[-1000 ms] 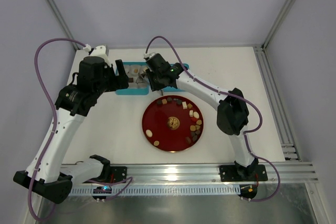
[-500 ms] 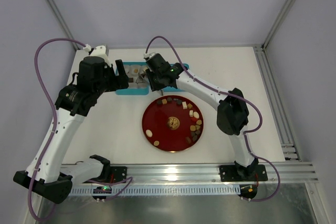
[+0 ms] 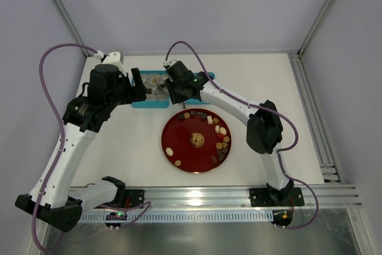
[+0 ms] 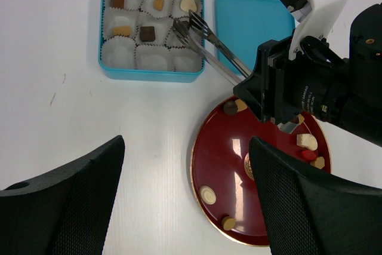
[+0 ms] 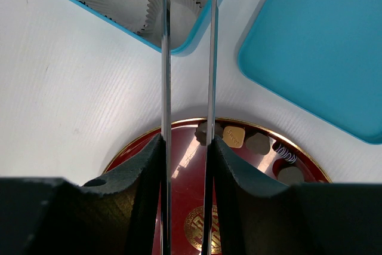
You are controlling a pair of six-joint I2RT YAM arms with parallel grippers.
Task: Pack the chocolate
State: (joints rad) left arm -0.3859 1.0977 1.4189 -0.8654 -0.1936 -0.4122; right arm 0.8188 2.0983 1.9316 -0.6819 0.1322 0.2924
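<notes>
The chocolate [image 3: 222, 131] lies as several small brown, tan and white pieces on the red plate [image 3: 179, 138]. A few pieces sit in paper cups of the teal box [image 4: 152, 76], among them a dark square [image 4: 147, 33] and a white heart [image 4: 188, 3]. My right gripper [image 3: 173, 89] is shut on metal tongs [image 4: 210, 53]. Their tips hang over the box's right column, and I see a dark piece between them. In the right wrist view the gripper [image 5: 187, 141] holds the tongs [image 5: 166, 58] above the plate [image 5: 265, 168] and a tan piece [image 5: 234, 136]. My left gripper [image 4: 185, 207] is open and empty, high over the table.
The teal lid [image 4: 250, 22] lies flat just right of the box, also in the top view [image 3: 206, 77]. The right arm [image 4: 322, 88] reaches across above the plate's far edge. Frame posts stand at the table's back corners.
</notes>
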